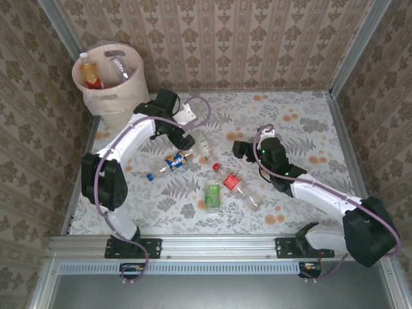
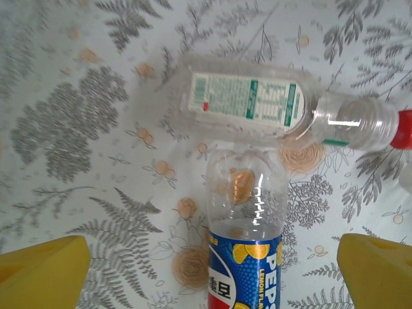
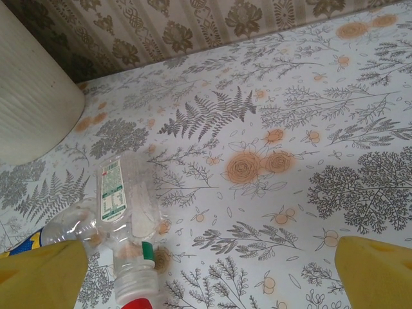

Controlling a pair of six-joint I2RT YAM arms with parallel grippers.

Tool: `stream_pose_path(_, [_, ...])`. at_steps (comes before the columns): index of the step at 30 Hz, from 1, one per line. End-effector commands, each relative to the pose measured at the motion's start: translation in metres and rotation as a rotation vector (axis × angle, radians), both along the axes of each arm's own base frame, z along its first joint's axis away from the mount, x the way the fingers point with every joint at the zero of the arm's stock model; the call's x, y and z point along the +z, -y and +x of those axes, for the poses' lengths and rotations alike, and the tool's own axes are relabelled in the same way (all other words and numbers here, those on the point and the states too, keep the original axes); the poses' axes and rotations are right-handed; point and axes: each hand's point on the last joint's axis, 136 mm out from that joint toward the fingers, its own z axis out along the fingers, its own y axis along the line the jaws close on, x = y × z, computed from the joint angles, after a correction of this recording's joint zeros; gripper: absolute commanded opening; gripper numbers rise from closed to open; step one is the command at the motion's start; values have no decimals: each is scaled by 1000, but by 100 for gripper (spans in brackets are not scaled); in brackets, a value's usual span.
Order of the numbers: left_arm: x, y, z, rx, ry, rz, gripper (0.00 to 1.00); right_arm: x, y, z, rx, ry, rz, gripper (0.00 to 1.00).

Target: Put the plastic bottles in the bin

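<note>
Nearby, Pepsi bottle (image 2: 244,257) against white-labelled bottle (image 2: 257,106)

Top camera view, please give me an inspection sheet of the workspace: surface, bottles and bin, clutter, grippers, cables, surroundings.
Surface: table cover printed with ferns and flowers, no spills seen.
Job's things: bin in the far left corner, holding an orange-label bottle and a clear bottle. Four more lie on the cover: white-label bottle, blue-label bottle, red-label bottle, green-label bottle.
Clutter: nothing seen.
Grippers: left gripper open and empty, above the blue-label and white-label ones; right gripper open and empty.
Cables: purple cables looped along both arms.
Surroundings: wallpapered walls, metal frame posts.
</note>
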Motion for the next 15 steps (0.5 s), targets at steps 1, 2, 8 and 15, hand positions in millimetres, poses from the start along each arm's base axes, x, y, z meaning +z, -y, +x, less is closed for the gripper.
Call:
stream_pose_path(1, [-28, 5, -16, -58, -67, 25, 100, 12, 0, 6, -15, 38, 7, 100])
stream_pose_path(2, [-37, 4, -16, -55, -70, 42, 100, 11, 0, 6, -15, 37, 6, 100])
stream_pose_path(8, [-76, 6, -23, -36, -109, 138, 93, 10, 0, 6, -12, 32, -5, 100])
stream_pose_path(15, [-114, -7, -26, -7, -108, 271, 90, 8, 0, 7, -14, 28, -11, 100])
